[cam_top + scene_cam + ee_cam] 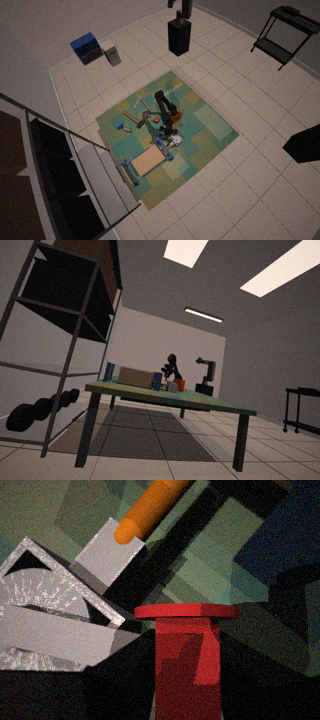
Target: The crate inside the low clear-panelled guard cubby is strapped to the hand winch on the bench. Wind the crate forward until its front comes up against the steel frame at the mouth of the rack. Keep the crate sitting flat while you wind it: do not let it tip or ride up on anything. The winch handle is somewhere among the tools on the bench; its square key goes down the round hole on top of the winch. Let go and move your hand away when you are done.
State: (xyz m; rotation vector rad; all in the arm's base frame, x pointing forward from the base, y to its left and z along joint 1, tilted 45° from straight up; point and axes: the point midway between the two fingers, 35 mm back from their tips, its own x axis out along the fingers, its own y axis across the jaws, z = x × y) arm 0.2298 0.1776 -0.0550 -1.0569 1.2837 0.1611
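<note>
My gripper (168,134) (165,374) (183,638) is shut on the red knob (186,611) of the winch handle. The handle's grey arm (60,630) runs from the knob side across the round top of the winch (176,141) (172,387) (37,585). The square key is hidden. An orange strap (168,146) (155,502) runs from the winch toward the blue frame (165,147) (157,381). The tan box, apparently the crate (147,160) (135,376), looks flat behind this frame. A small gap with orange strap shows between them; clear panels are hard to make out.
A hammer (131,118), a blue-ended tool (120,126), grey bars (137,102) (146,104), a square grey piece (146,114) and a red block (156,120) lie on the bench. An orange block (176,117) (179,385) is by my arm's base. A blue end frame (123,166) (107,371) stands beyond the crate.
</note>
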